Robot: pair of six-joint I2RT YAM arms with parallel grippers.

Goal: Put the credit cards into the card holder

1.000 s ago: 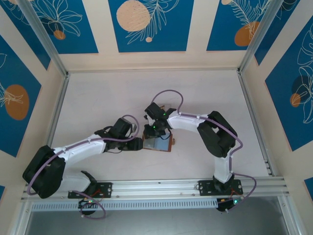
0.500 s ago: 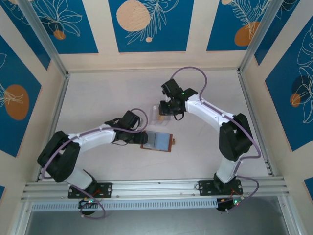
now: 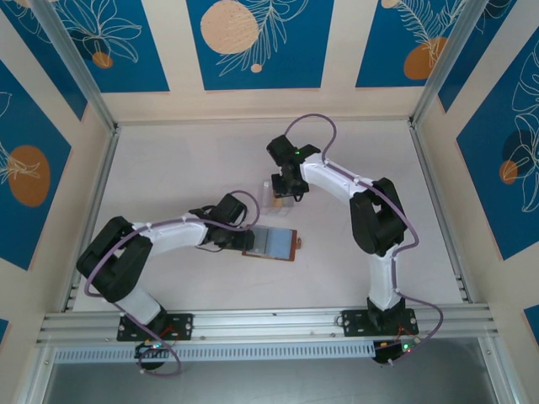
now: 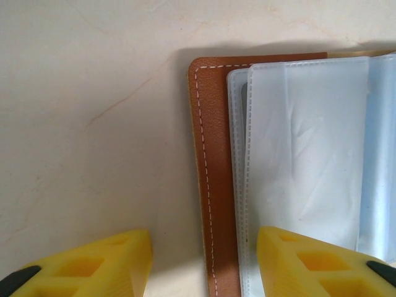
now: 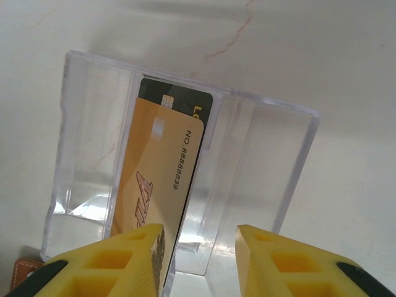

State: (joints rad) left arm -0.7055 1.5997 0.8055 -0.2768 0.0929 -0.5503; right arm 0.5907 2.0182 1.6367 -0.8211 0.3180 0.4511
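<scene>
Card holder (image 3: 271,243) lies open and flat on tabletop (image 3: 168,160) approx mid-scene, pocketed side up. Its long axis runs left–right w/ slight tilt, tab (image 3: 297,244) at the right end. Left gripper (image 3: 239,239) sits at the holder's left edge, jaws apart, nothing held. In wrist view the left gripper (image 4: 204,247) straddles the stitched brown border of the card holder (image 4: 213,173): one finger over bare tabletop, the other over the clear pockets (image 4: 309,154). Clear box (image 3: 272,194) stands just far of the holder, small gap btwn them. Right gripper (image 3: 284,192) is over the box, jaws partly open, gripping nothing. In its wrist view the right gripper (image 5: 201,247) looks down on the clear box (image 5: 266,161), w/ gold card (image 5: 162,179) in the middle slot, card's near end beside one finger, not pinched. Black card (image 5: 179,102) sits behind the gold one, far end sticking out past it. Both cards' long axes run away from the gripper, along the slot. Room: bare tabletop wide to left, far and right of the items; near side free up to the arm bases.
</scene>
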